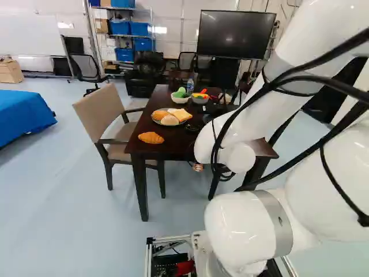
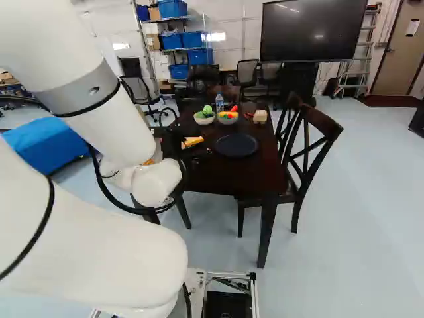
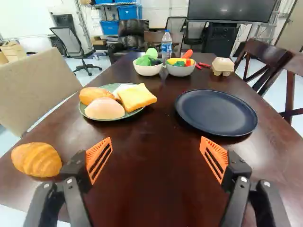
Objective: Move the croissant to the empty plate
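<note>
1. The fingers (image 3: 100,153) are standing wide apart, and they are holding nothing.
2. The croissant (image 3: 37,160) is lying on the table (image 3: 147,189), just outside the left finger, near the table's edge.
3. The empty plate (image 3: 217,112) is waiting ahead of the right finger, with no food on it.
4. Another plate (image 3: 84,112) is sitting ahead of the left finger, and it is carrying bread (image 3: 136,96).
5. So the job looks to be just starting: no part of it is showing as done. Lining up with the croissant, pinching it, lifting it, taking it over to the empty plate and letting go are all remaining.
6. Far ahead of the fingers, a bottle (image 3: 166,47) is wearing a label, but I am not finding any words clear enough to read.
</note>
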{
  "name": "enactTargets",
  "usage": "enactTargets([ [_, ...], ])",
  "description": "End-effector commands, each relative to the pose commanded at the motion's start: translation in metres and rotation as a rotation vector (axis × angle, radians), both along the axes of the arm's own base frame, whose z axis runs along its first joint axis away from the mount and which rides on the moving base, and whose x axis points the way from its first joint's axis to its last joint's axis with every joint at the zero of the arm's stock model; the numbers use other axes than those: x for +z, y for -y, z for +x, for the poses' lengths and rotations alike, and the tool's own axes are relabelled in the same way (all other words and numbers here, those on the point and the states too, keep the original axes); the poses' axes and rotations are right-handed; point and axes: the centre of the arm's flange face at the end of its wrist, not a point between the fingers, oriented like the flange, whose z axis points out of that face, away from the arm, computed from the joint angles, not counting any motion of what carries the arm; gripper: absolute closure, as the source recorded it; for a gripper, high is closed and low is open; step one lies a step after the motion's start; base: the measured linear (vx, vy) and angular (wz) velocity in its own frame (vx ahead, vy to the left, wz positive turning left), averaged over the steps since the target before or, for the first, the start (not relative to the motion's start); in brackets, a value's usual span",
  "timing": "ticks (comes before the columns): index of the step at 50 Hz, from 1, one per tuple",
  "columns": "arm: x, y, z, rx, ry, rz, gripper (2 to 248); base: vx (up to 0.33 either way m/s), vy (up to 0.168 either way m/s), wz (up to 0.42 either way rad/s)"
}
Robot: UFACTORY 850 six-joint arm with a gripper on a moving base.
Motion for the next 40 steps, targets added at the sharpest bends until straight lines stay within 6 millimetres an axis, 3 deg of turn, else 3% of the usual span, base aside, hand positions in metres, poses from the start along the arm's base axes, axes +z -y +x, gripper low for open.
enactTargets([
  [18,0.005,0.0,0.001,0.0,0.01,0.0,3,0.0,0.0,0.0],
  [40,0.017,-0.002,0.016,0.006,-0.041,0.0,3,0.0,0.0,0.0],
])
